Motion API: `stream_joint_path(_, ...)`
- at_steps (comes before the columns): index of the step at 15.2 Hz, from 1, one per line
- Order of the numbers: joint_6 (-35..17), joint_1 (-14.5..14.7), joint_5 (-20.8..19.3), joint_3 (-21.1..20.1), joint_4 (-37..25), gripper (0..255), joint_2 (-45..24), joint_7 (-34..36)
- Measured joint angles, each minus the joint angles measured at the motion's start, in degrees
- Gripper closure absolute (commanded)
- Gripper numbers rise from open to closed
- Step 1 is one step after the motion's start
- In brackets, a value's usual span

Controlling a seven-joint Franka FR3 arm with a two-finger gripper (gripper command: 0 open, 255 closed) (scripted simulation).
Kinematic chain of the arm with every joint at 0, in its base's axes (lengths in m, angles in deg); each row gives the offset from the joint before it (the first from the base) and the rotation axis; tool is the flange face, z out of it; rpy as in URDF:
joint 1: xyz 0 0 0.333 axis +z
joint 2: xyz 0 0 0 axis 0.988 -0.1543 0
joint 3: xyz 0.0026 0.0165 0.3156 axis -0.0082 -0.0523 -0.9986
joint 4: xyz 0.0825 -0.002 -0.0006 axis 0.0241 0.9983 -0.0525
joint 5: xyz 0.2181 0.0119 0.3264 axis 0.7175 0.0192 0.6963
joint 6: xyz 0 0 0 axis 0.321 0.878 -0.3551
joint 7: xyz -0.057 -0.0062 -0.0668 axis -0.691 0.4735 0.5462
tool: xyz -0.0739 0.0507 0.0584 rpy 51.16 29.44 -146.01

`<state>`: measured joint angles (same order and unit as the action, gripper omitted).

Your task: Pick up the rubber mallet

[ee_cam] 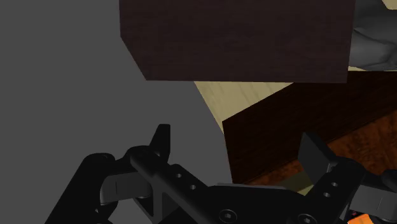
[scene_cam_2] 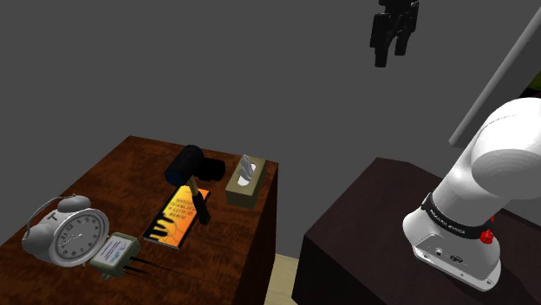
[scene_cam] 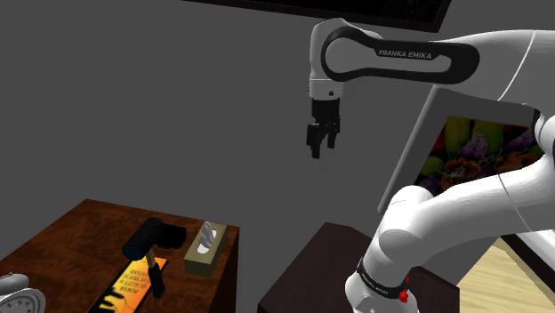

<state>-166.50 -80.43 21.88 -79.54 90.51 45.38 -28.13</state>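
Note:
The rubber mallet (scene_cam: pixel 153 236) is mostly black, with a thick drum head and a short handle. It lies on the dark wooden table (scene_cam: pixel 71 233), its handle across an orange book (scene_cam: pixel 130 284). In the second exterior view the mallet (scene_cam_2: pixel 186 165) lies beside a tissue box. My gripper (scene_cam: pixel 318 148) hangs high in the air, well above the gap between table and stand and far from the mallet. The gripper (scene_cam_2: pixel 386 54) holds nothing. In the wrist view the gripper (ee_cam: pixel 236 143) is open, its fingers (ee_cam: pixel 162 137) standing wide apart over the table's side (ee_cam: pixel 267 137).
A tissue box (scene_cam_2: pixel 244 182) stands next to the mallet's head. An alarm clock (scene_cam_2: pixel 68 234) and a small grey device (scene_cam_2: pixel 117 254) sit at the table's near end. The dark stand (scene_cam_2: pixel 364 225) carries the arm's base. A flower picture (scene_cam: pixel 471 147) leans behind the arm.

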Motion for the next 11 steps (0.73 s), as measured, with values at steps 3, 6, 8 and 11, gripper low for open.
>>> stream_joint_path(3,-1.1,0.4,1.4,-1.6,0.6,0,-0.3,2.3)
stream_joint_path(6,-3.9,1.2,4.2,-4.8,2.2,0,-0.8,7.2)
stream_joint_path(8,-6.1,2.0,6.4,-7.6,3.2,0,-1.6,11.1)
stream_joint_path(11,-9.5,2.8,9.1,-11.3,3.0,0,-4.2,16.4)
